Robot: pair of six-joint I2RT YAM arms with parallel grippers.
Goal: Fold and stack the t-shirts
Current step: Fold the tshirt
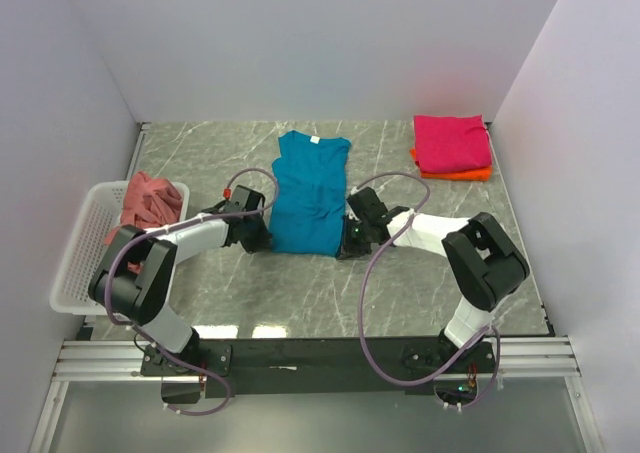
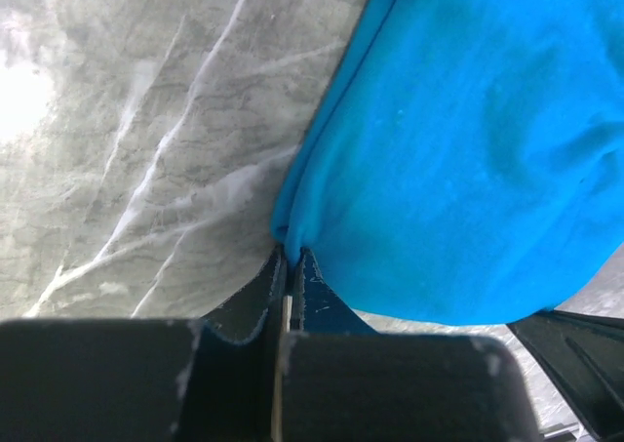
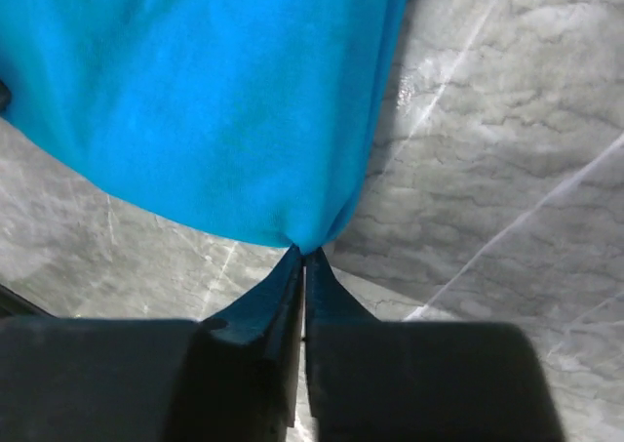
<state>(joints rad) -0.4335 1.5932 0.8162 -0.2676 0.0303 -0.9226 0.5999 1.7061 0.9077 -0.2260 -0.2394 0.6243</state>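
- Top external view: the teal-blue t-shirt [image 1: 310,198] lies flat in the middle of the marble-patterned table [image 1: 200,153]. Its neckline is toward 12 o'clock and its hem toward 6, and its sides appear folded in to make a narrow strip.
- Your left gripper [image 1: 258,235] sits at the shirt's 7 o'clock hem corner, and your right gripper [image 1: 350,241] at the 5 o'clock corner.
- In the left wrist view the jaws are pinched together on a small tuck of the hem corner. The right wrist view shows the same: tips closed with the cloth corner caught between them.
- At 1 o'clock a folded magenta t-shirt [image 1: 452,143] rests on an orange t-shirt [image 1: 470,175].
- At 9 o'clock a salmon-pink t-shirt [image 1: 150,201] lies crumpled in the white mesh basket [image 1: 85,243].
- Expect the teal shirt to handle as light, limp cloth. It will likely sag between your two grips and drag along the table.
- Both pinches hold very little fabric, so a quick pull could slip a corner free. You cannot tell from these views whether every layer is caught.
- The hem corners look like the right place to hold. My judgement is that the next fold needs both corners carried toward 12 o'clock at a matched pace.
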